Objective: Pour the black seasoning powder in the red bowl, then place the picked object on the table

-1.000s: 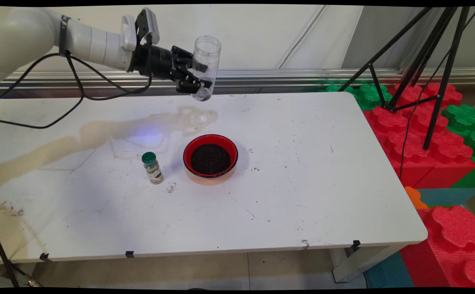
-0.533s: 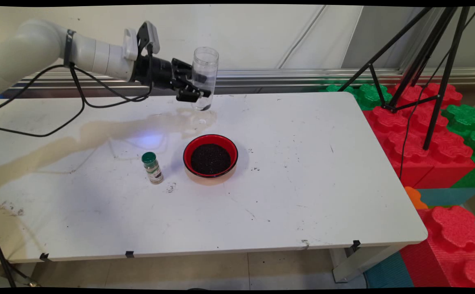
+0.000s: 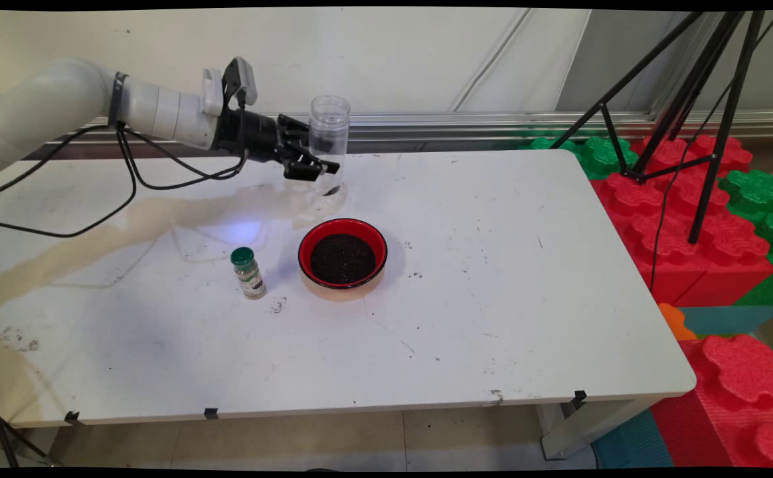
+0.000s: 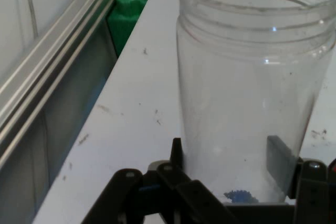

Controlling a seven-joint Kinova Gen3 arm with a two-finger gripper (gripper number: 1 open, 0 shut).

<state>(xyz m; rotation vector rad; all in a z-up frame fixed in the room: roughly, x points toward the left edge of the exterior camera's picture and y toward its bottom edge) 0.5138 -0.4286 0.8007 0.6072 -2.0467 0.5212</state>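
One clear jar (image 3: 328, 143) is what I have in the gripper (image 3: 315, 161), and over the last second I have brought it down: it was hanging tilted, high above the table's (image 3: 493, 279) far edge, and now it stands close to upright with its base at or just above the tabletop, behind the red bowl (image 3: 343, 253). Whether it actually touches the surface I cannot tell from either view. The fingers (image 4: 278, 161) are clamped on the jar's lower half, one on each side, as my hand view shows. The jar is open at the top and nearly empty, with only a few dark specks at the bottom. The bowl, full of dark grains, has not moved; nor has the small green-capped bottle (image 3: 248, 273) just left of it. A few stray grains lie on the table around the bowl
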